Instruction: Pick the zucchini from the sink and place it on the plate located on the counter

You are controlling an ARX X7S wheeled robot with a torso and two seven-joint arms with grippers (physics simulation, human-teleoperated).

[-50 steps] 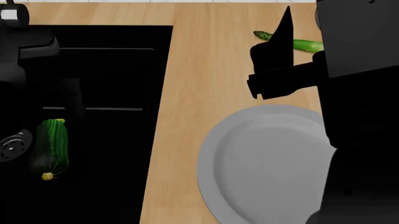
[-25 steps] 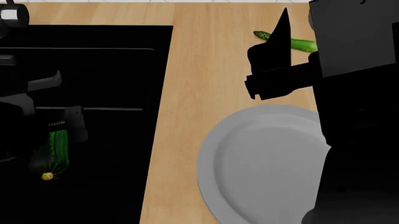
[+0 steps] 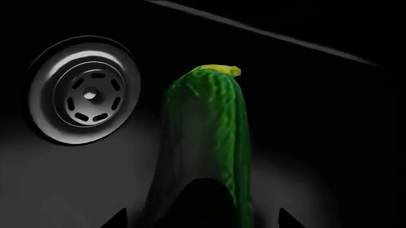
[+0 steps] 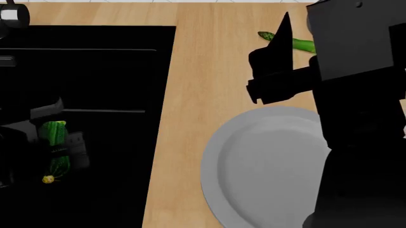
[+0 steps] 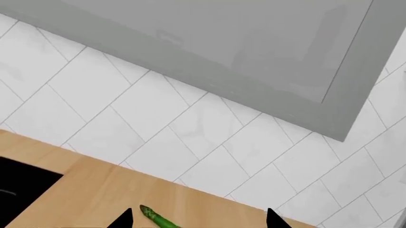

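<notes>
Down in the sink (image 4: 114,71), the zucchini (image 4: 56,151) was straddled by the open left gripper (image 4: 54,142), ready for grasping; the right gripper (image 4: 279,57) was parked open above the counter (image 4: 203,71).

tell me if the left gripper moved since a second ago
Yes. In the head view the left gripper has come down from beside the sink's far edge onto the zucchini, which lies where it was.
</notes>
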